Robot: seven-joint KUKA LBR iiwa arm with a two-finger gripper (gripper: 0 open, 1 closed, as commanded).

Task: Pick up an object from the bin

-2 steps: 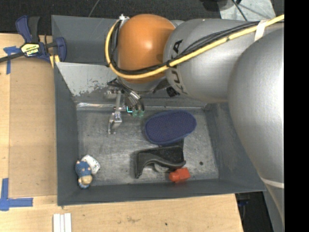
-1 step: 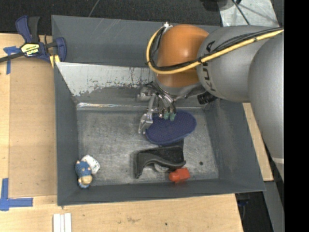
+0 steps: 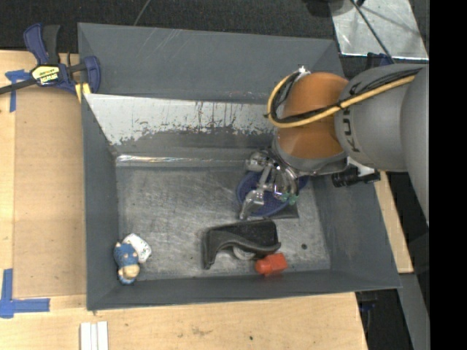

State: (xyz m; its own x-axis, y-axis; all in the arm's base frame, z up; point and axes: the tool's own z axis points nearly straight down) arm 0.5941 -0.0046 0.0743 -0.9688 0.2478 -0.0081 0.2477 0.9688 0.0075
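My gripper [image 3: 257, 199] hangs low in the right half of the bin, its metal fingers pointing down at a dark blue, rounded thing [image 3: 271, 204] lying on the floor there. The fingers sit right on top of that blue thing and partly hide it. Just in front of it lies a black, curved handle-like object [image 3: 241, 240]. A small red block [image 3: 271, 265] rests against the black object's right end, near the bin's front wall.
A small figurine in blue, white and yellow [image 3: 130, 257] lies in the front left corner. The orange-covered wrist and grey arm hang over the bin's right side.
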